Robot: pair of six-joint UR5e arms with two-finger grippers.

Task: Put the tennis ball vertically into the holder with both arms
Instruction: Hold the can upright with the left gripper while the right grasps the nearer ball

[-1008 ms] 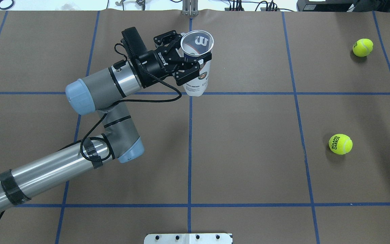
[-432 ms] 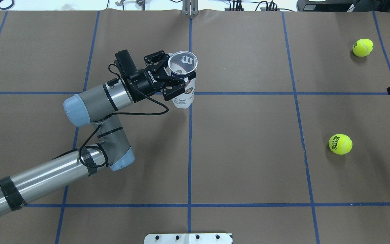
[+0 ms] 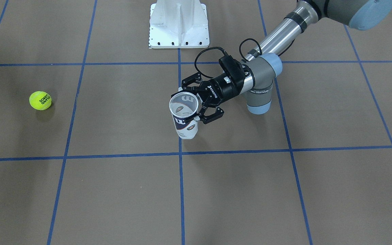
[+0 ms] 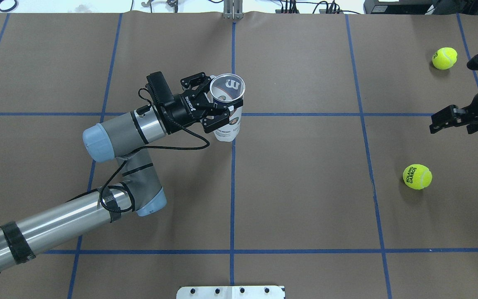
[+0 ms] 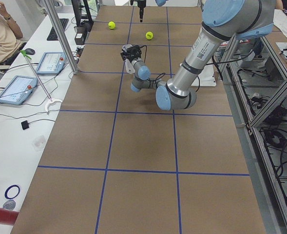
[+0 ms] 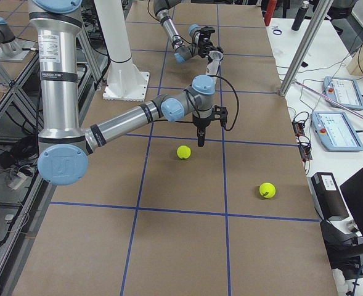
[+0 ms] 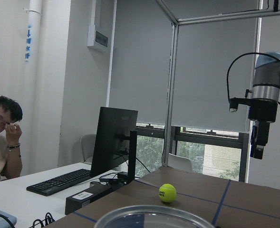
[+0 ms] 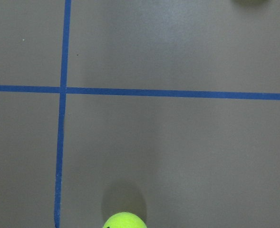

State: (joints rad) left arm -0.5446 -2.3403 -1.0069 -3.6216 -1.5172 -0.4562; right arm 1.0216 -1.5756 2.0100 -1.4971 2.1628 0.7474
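The holder [image 4: 227, 89] stands upright, clamped in the left gripper [image 4: 219, 103].

We look in on a robotics lab: a robot arm [image 5: 221, 29] reaches over a table [image 4: 305, 187] papered brown and gridded with blue tape, framed by aluminium posts [image 6: 304, 40], with control tablets [image 5: 48, 62], a monitor [image 7: 113, 142] and keyboard [image 7: 59, 182] alongside.

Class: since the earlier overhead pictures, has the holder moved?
Yes. The holder has shifted toward the robot; its mouth now sits close to the horizontal blue tape line.
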